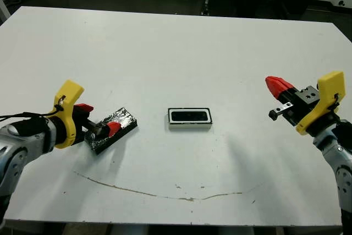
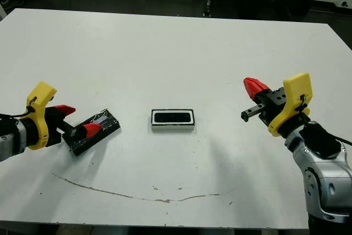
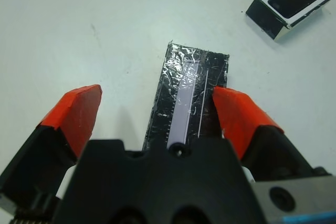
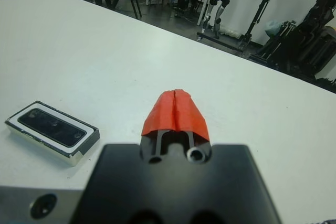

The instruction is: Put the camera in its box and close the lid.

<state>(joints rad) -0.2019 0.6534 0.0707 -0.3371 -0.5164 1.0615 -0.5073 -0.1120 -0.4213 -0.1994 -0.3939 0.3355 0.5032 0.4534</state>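
The box (image 1: 190,118) sits near the middle of the white tabletop (image 1: 176,53), closer to the front edge than the back, its long side running parallel to that edge. It is an oblong tray with a thin black rim, black ends, a whitish long front side and a white lining, and the camera (image 1: 190,116), a slim matte-black bar, lies inside it, filling most of the white interior. The lid (image 1: 113,130) lies flat toward the left edge, well apart from the box and turned at an angle to it; its black surface is wrinkled and shiny, with a pale silvery stripe along its length. The left gripper (image 3: 157,111) is spread wide, its 2 red fingers either side of the lid's near end. The right gripper (image 4: 176,111) hovers near the right edge, fingers pressed together on nothing.
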